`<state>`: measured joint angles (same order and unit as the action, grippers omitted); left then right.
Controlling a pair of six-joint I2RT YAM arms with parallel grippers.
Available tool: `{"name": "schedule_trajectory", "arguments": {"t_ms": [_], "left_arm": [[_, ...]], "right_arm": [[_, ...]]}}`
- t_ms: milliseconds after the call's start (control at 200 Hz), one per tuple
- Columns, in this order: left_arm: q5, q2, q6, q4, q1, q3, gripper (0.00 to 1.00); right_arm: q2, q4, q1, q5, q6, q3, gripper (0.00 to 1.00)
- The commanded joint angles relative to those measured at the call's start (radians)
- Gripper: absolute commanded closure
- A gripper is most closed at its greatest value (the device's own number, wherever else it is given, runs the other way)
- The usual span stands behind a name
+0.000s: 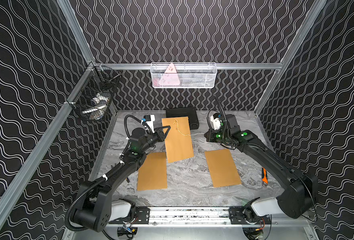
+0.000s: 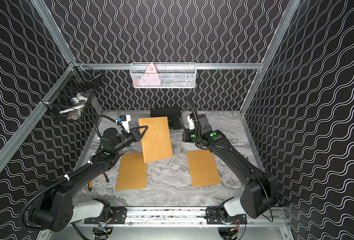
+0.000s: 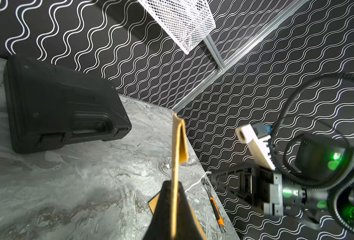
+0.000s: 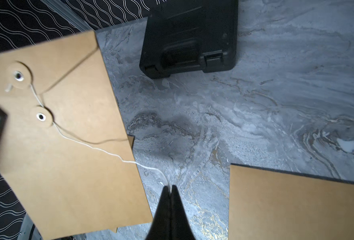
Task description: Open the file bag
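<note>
holding the file bag [image 1: 178, 143] lifted above the far middle of the table [image 1: 188, 178], left gripper [image 1: 168, 128] clenched on its edge; right gripper [image 4: 170, 187] pinching the string [image 4: 109, 152]; likely needing gentle circling off the lower button [image 4: 41, 116].

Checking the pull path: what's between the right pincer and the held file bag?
Only the white string, running from the held file bag to the right pincer, seen in the right wrist view.

The file bag [image 1: 178, 139] is raised over the middle of the table [image 1: 188, 187], in front of a case [image 1: 181, 112] at the back wall, its string [image 1: 192, 134] running right. The left envelope [image 1: 152, 171] and right envelope [image 1: 223, 168] lie nearer the front. A wrench [image 1: 264, 175] lies at the table's right edge.
</note>
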<state>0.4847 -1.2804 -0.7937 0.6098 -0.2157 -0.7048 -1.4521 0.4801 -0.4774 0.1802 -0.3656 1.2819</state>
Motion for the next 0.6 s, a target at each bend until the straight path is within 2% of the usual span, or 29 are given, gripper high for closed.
{"name": "schedule_trajectory", "arguments": {"t_ms": [0, 205, 596], "left_arm": [[0.018, 0.013, -0.009, 0.044, 0.0, 0.017, 1.0], [0.017, 0.026, -0.003, 0.027, -0.012, 0.042, 1.0], [-0.023, 0.047, 0.065, -0.054, -0.086, 0.049, 1.0]], "right_arm": [[-0.03, 0.018, -0.001, 0.032, 0.032, 0.059, 1.0], [-0.085, 0.034, -0.001, 0.049, 0.047, 0.152, 1.0], [-0.168, 0.075, -0.004, 0.079, 0.074, 0.297, 1.0]]}}
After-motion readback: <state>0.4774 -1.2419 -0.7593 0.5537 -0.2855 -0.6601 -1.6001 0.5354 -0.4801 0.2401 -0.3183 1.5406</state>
